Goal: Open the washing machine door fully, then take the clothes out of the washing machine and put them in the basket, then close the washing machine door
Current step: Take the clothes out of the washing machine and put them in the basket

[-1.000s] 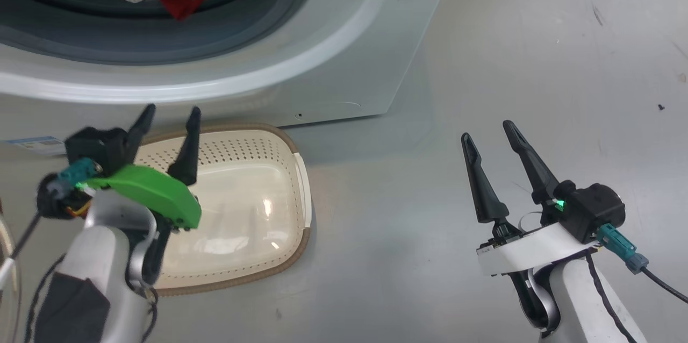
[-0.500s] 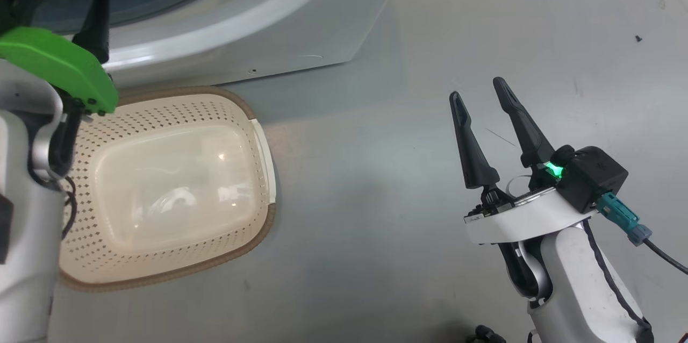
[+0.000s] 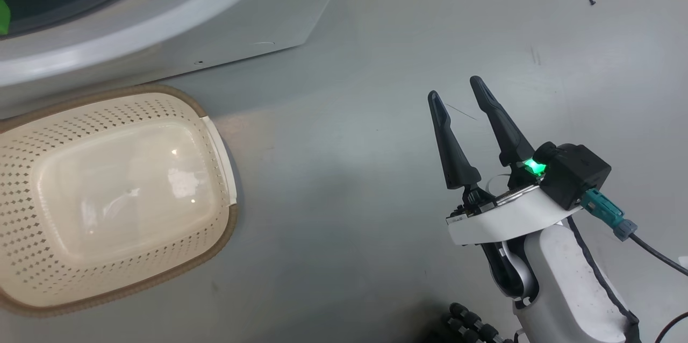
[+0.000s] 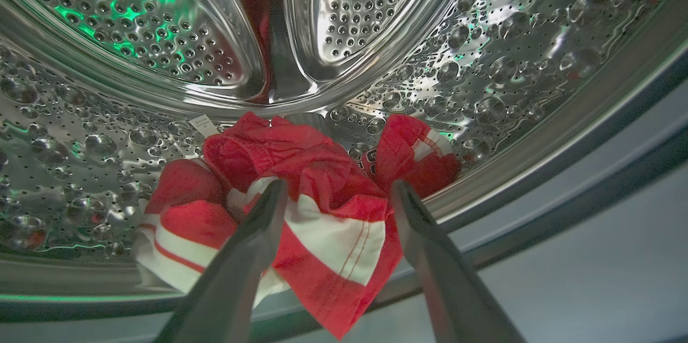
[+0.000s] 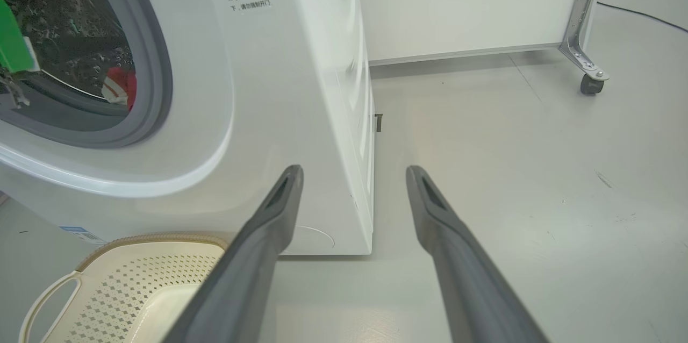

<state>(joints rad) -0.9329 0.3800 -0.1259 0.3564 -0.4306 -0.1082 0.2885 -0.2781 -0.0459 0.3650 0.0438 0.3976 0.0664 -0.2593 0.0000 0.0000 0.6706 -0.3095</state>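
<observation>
Inside the washing machine (image 4: 484,36), the left gripper (image 4: 338,188) hovers with fingers (image 4: 252,241) spread and empty right at the clothes (image 4: 317,171), heaped by the front lip. It should sink deeper so both fingers straddle a thick fold before pinching. Below, the basket (image 3: 80,117) sits empty; the right gripper (image 3: 454,87) idles, spread, over the floor (image 3: 349,171).

Head view's evenly lit from above and pretty sharp. A couple of glare spots are picked up on the glossy bottom of the cream perforated plastic basket (image 3: 32,133), and a soft shadow is thrown on the smooth grey floor (image 3: 349,198) along its right side.

In the left wrist view, the perforated steel drum (image 4: 510,36) is speckled with highlights and tinged green. The left hand (image 4: 337,184) is caught so close that its dark fingers (image 4: 236,262) are blurred.

In the right wrist view, the side of the big white front-loading washing machine (image 5: 269,90) is washed out, and straight lines are bent slightly by the wide lens.
</observation>
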